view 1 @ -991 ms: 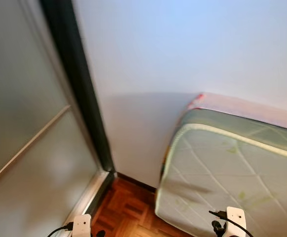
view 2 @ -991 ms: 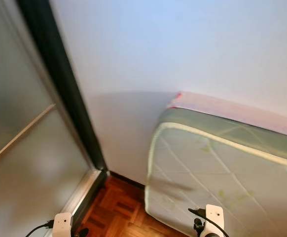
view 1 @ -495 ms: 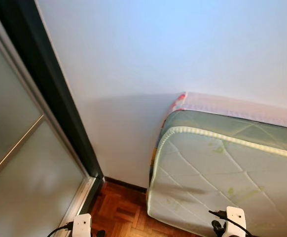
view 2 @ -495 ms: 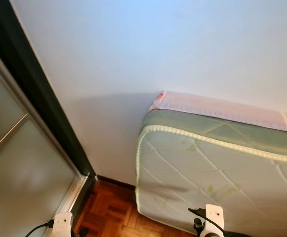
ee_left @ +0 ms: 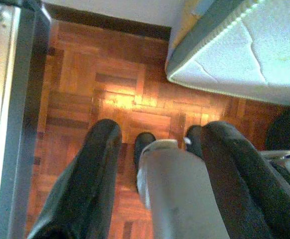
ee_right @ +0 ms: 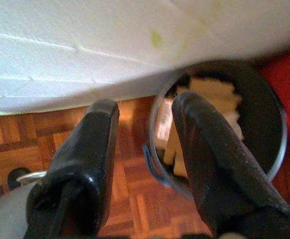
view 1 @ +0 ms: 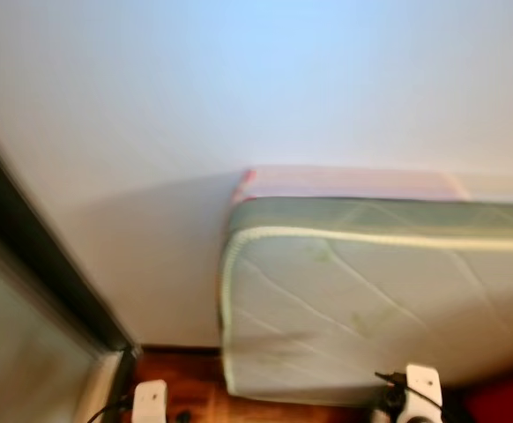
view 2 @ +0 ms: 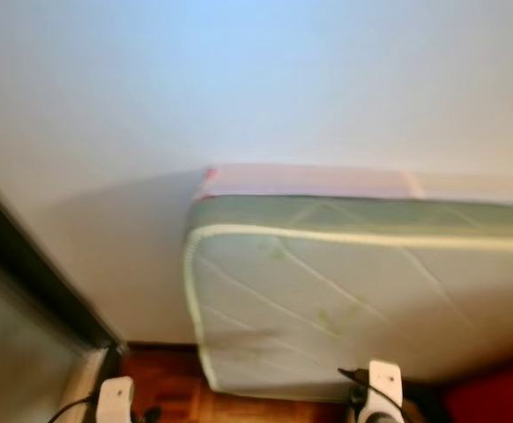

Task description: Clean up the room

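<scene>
mattress (view 1: pixel 362 308) against wall (view 1: pixel 239 79), right pincer (ee_right: pixel 145 149) agape above bin (ee_right: pixel 264 114)

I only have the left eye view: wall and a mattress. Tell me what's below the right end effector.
Observer: A dark round bin stands on the parquet below the right end effector, beside the mattress.
Operator: Report its contents.
Observer: Pale yellowish scraps; I cannot tell what they are.
Operator: Now the left end effector.
Observer: The left end effector hangs open over the parquet, near a dark door frame.
</scene>
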Motion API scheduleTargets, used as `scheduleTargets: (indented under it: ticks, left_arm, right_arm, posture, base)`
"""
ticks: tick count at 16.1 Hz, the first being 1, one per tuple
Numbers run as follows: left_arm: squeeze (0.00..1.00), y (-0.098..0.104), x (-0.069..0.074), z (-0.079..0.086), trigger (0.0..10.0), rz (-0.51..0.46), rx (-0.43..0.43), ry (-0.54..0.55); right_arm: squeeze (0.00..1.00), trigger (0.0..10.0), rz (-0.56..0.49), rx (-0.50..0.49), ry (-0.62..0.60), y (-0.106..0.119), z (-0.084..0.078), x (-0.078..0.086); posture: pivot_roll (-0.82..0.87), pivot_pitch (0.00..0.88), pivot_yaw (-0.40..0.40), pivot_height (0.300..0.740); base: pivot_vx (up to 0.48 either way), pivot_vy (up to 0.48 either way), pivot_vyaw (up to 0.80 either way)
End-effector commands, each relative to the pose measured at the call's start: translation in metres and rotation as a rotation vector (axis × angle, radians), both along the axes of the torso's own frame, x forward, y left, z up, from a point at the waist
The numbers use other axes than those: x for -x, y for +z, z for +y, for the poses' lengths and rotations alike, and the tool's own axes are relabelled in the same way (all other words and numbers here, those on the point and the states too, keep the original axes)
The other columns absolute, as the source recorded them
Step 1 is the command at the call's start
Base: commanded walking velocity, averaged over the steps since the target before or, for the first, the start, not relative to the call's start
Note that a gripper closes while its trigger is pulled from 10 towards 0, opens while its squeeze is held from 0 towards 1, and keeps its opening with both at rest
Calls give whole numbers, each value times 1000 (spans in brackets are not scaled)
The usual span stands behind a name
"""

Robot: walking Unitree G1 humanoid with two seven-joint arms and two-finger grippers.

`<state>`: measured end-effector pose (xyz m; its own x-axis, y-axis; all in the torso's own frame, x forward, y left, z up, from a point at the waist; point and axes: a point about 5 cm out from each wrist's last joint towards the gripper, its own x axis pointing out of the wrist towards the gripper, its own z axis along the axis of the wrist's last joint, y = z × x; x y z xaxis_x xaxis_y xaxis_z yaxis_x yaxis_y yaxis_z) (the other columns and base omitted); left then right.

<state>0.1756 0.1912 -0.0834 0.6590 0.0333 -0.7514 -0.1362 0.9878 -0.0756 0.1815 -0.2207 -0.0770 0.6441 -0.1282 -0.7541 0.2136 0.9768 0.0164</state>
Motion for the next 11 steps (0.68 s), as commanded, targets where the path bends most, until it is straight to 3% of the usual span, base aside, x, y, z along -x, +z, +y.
scheduleTargets:
  ticks: [1, 7, 11]
  left_arm:
    - [0, -1, 18, 50, 10000, 154, -188, -18]
    - [0, -4, 17, 36, 10000, 151, -174, -33]
    - [0, -4, 18, 36, 10000, 157, -173, -34]
  right_arm:
    - [0, 10000, 70, -83, -18, 4, -12, -7]
    - [0, 10000, 81, -67, -3, 4, -14, -7]
    - [0, 10000, 78, -68, 2, 5, -14, -8]
  posture:
    - [33, 0, -37, 740]
    - [49, 0, -56, 740]
    - [45, 0, -52, 740]
  base:
    - [0, 0, -769]
    - [0, 0, -769]
    - [0, 0, -769]
